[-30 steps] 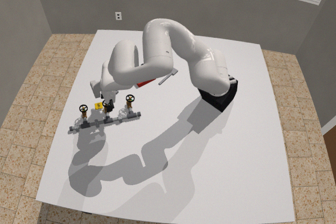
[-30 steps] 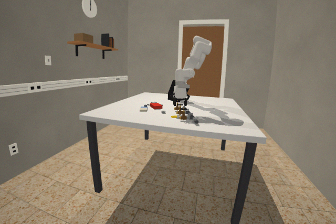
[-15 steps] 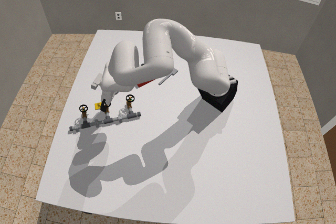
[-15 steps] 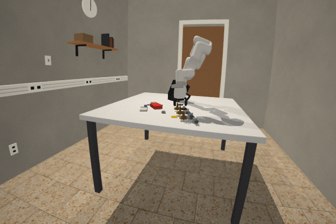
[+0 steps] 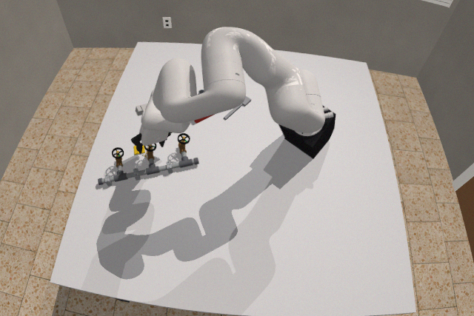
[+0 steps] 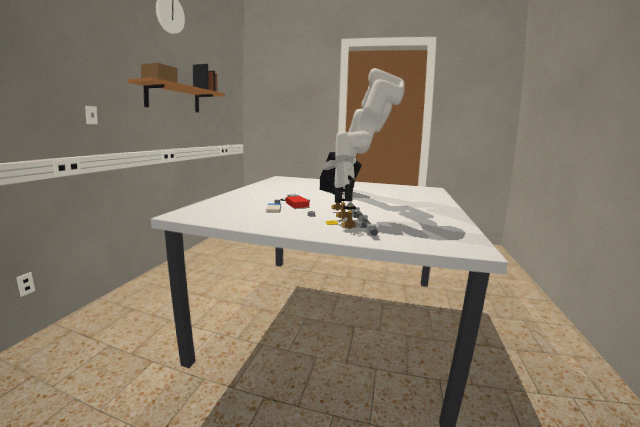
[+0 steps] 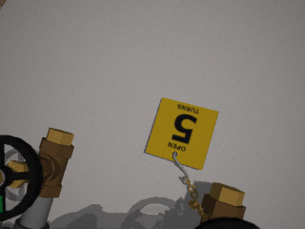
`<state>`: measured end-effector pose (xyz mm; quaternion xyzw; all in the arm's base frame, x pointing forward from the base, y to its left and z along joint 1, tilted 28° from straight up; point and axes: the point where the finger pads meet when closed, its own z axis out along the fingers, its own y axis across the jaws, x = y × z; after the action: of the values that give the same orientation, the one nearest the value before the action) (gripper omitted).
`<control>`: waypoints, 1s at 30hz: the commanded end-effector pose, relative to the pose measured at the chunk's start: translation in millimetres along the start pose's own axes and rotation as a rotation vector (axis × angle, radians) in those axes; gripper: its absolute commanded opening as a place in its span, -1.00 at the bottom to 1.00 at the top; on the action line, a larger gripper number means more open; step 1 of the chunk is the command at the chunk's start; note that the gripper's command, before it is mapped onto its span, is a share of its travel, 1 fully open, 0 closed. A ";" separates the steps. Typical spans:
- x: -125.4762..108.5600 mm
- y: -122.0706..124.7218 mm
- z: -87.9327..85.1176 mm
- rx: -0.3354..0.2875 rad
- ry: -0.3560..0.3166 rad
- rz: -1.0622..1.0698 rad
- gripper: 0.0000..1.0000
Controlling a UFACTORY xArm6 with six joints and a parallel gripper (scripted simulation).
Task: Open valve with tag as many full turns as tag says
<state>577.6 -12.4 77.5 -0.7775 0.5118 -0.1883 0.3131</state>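
Observation:
Three brass valves with black handwheels stand on a grey pipe point(image 5: 168, 167) point(image 6: 368, 226) on the white table point(image 5: 344, 190) point(image 6: 232, 210): the left valve point(image 5: 115, 149) point(image 7: 54, 159), the middle valve point(image 5: 149, 147) and the right valve point(image 5: 187, 135). A yellow tag point(image 5: 136, 149) point(image 6: 331, 222) point(image 7: 182, 134) reading "OPEN 5 TURNS" lies flat behind the pipe. Its chain point(image 7: 191, 190) runs to a brass valve point(image 7: 224, 200) at the bottom edge of the wrist view. My gripper point(image 5: 149, 140) point(image 6: 343, 196) is open, pointing down just above the middle valve. Its fingers do not show in the wrist view.
A red box point(image 6: 297, 201) point(image 5: 202, 118), a white and blue block point(image 6: 273, 207) and a small grey piece point(image 6: 311, 213) lie on the table behind the valves, partly under the arm. The arm's black base point(image 5: 309, 138) stands to the right.

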 end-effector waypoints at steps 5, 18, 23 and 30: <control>1.0 -1.9 -0.9 -0.079 -0.023 0.419 1.00; 1.0 -1.9 -0.9 -0.123 -0.038 0.570 1.00; 1.0 -1.9 -0.9 -0.123 -0.038 0.570 1.00; 1.0 -1.9 -0.9 -0.123 -0.038 0.570 -1.00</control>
<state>577.5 -12.3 77.5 -0.6235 0.7146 -0.0452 0.3140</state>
